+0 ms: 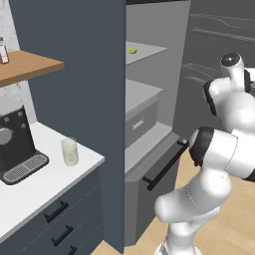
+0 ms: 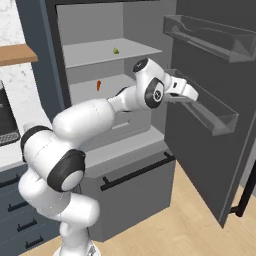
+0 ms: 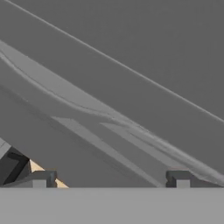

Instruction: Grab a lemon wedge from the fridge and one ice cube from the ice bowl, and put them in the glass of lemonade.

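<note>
Fridge (image 2: 125, 30): tall dark grey appliance; door swung wide to the right, showing light grey inner shelves and a drawer front with a black bar handle (image 2: 137, 171) below
Door bins (image 2: 212, 35): two clear trays on the inner face of the open door; the lower one lies just beside the hand
Lemon wedge (image 2: 116, 50): tiny yellow-green piece on the upper fridge shelf, towards the front; well apart from the hand
Orange-red stick (image 2: 98, 85): small item on the shelf beneath the wedge
Hand (image 3: 111, 178): reaches right towards the open door at the height of the lower bin; the two dark tips stand wide apart in the hand view, nothing between them; grey door surface ahead
Glass of lemonade (image 1: 69, 151): clear tumbler of pale liquid on the white worktop (image 1: 40, 184), left of the fridge
Coffee machine (image 1: 17, 144): black; on the same worktop, left of the glass
</note>
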